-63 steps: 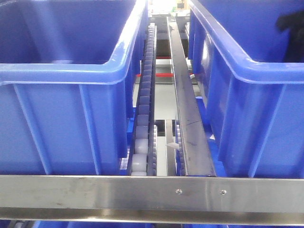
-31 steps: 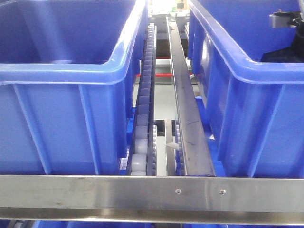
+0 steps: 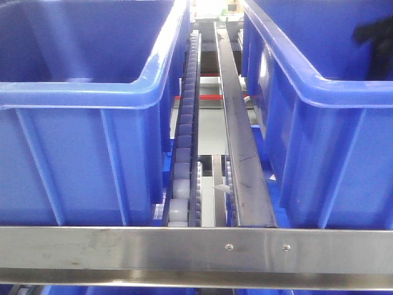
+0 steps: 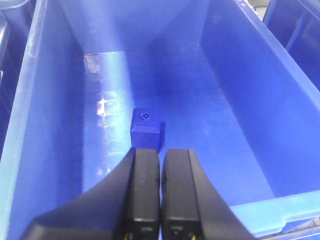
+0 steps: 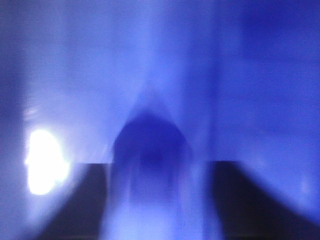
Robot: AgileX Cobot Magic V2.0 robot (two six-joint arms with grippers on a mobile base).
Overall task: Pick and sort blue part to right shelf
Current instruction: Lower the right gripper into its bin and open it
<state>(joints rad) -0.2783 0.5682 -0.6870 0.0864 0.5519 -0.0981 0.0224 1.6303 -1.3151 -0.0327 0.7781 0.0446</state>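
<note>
Left pincer (image 4: 160, 160) hangs low inside a big blue bin (image 4: 55, 150), its two black fingers (image 4: 146, 185) pressed together with nothing between them. Just ahead of the fingertips, a shade to their left, stands the blue part (image 4: 145, 131), upright on the bin floor, little knob showing on top, apart from the tips.

Right pincer: the wrist view is a blue smear. A dark pointed shape (image 5: 150, 150) sits between two black blurs, but I cannot tell how far the pincer is open or whether it holds anything. In the front view a dark shape (image 3: 376, 29) shows over the right-hand bin (image 3: 319, 147) on the right shelf (image 3: 196, 246).

The risk: going forward with fingers closed would likely shove or topple the part rather than grip it. The fingers need to spread first.
</note>
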